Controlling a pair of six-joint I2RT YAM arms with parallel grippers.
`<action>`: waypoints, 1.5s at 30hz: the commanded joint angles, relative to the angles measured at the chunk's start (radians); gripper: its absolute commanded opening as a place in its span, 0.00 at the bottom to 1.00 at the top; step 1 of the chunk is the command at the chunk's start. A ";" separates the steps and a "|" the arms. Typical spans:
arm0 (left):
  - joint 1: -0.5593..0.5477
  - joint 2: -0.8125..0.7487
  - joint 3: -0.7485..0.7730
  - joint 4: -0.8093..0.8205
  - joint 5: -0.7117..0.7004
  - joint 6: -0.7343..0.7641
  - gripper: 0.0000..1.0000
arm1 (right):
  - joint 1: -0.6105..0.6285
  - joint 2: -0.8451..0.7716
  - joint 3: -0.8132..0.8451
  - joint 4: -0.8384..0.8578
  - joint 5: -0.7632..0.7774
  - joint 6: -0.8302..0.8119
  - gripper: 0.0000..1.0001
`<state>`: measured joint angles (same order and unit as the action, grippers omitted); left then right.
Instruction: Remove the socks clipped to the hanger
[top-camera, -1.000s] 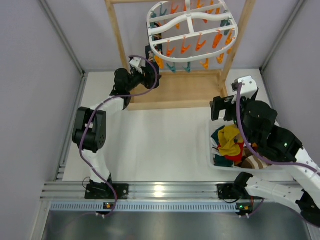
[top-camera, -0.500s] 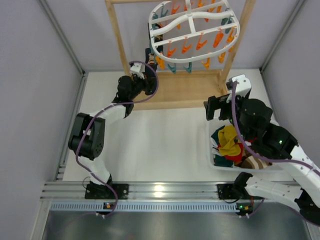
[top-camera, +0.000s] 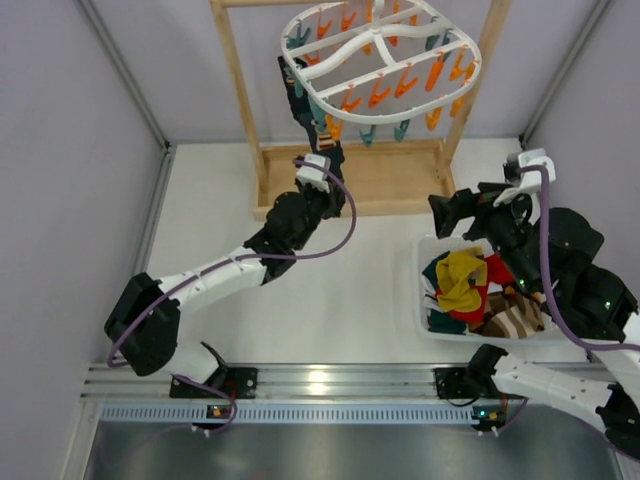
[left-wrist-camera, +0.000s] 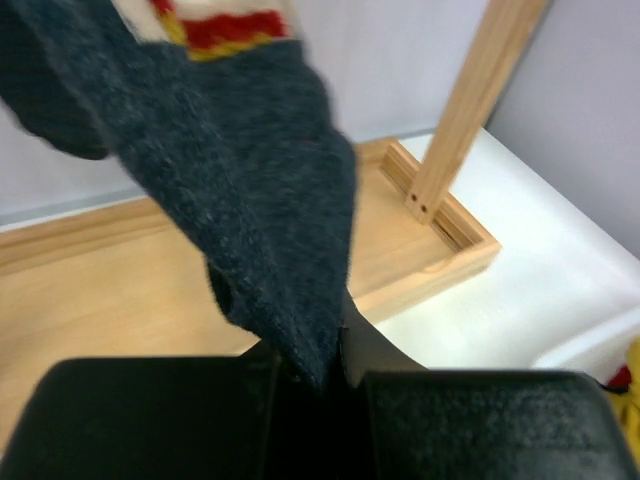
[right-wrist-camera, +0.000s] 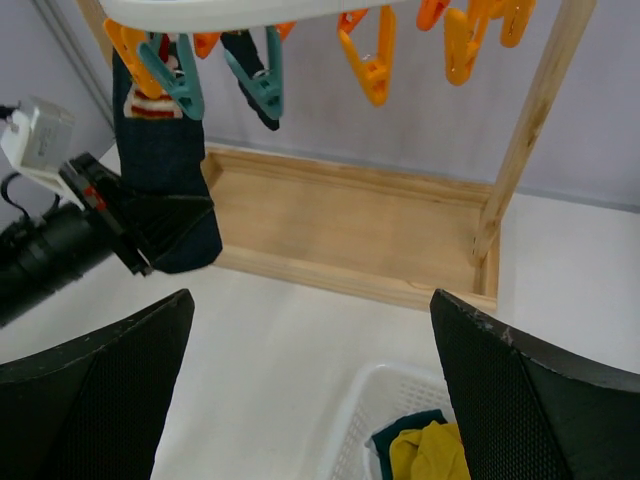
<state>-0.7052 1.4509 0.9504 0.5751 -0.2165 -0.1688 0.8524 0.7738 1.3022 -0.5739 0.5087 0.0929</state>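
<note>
The white oval hanger (top-camera: 380, 50) hangs tilted from the wooden frame, with orange and teal pegs beneath it. A dark navy sock (top-camera: 318, 125) with a red and yellow striped cuff is still clipped at the hanger's left edge and stretches down taut. My left gripper (top-camera: 333, 187) is shut on its lower end. In the left wrist view the navy sock (left-wrist-camera: 250, 180) runs down into the pinched left gripper (left-wrist-camera: 310, 375). The right wrist view shows the same sock (right-wrist-camera: 160, 165) and a second dark sock (right-wrist-camera: 250, 65) in a teal peg. My right gripper (right-wrist-camera: 310, 300) is open and empty.
The light wooden stand (top-camera: 360, 190) has a tray-like base and two upright posts around the hanger. A white basket (top-camera: 422, 300) under my right arm holds yellow, red, teal and striped socks. Grey walls close the table on three sides.
My left gripper closed on the navy sock and pulled it back and to the right, which stretched it and tipped the hanger. My right arm drifted a little to the right.
</note>
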 joint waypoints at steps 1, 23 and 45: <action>-0.144 -0.040 0.025 -0.064 -0.174 0.083 0.00 | -0.015 0.019 0.092 -0.018 0.030 0.027 0.97; -0.504 0.261 0.321 -0.129 -0.765 0.374 0.00 | -0.015 0.562 0.707 -0.250 -0.003 -0.033 0.85; -0.571 0.433 0.537 -0.127 -0.845 0.581 0.00 | -0.013 0.886 0.914 -0.300 0.252 -0.119 0.69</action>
<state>-1.2465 1.8744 1.4361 0.4397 -1.0378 0.3603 0.8478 1.6501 2.1765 -0.8864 0.6498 0.0170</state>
